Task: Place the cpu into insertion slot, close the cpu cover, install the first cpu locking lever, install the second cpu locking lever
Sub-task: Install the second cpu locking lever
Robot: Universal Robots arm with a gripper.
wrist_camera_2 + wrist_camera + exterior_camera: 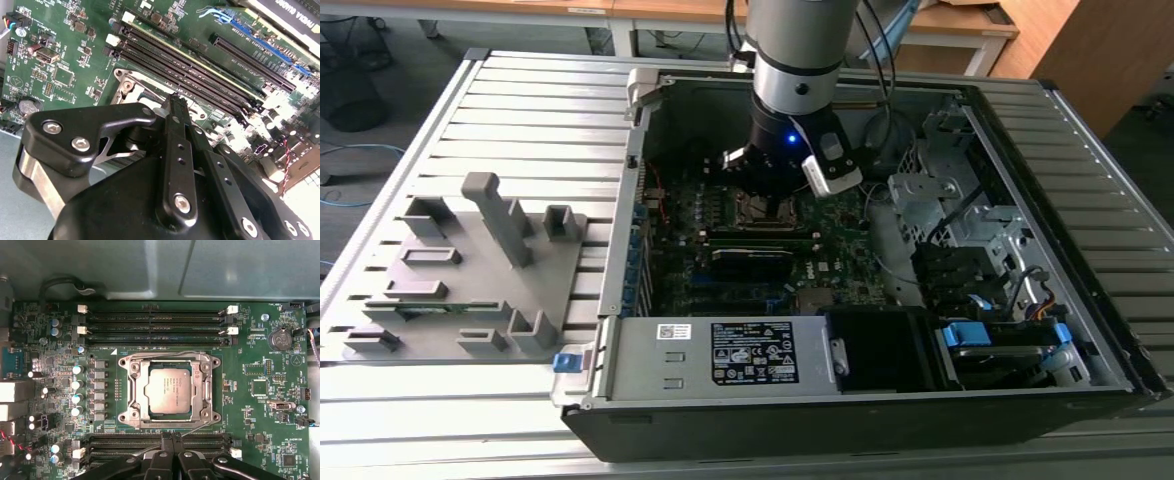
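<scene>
One slip of my hand (pixel 170 440), its fingers pressed together just beside the socket's thin wire lever (pixel 197 428), could scrape the motherboard (pixel 250 405), while the cpu (pixel 170 390) sits seated under its closed cpu cover (pixel 131 390).

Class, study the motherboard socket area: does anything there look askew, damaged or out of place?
Nothing stands out. The grey square metal-topped cpu lies flat and square in the black insertion slot, the silvery metal cpu cover frames it evenly, and the black end effector sits beside the socket's edge.
</scene>
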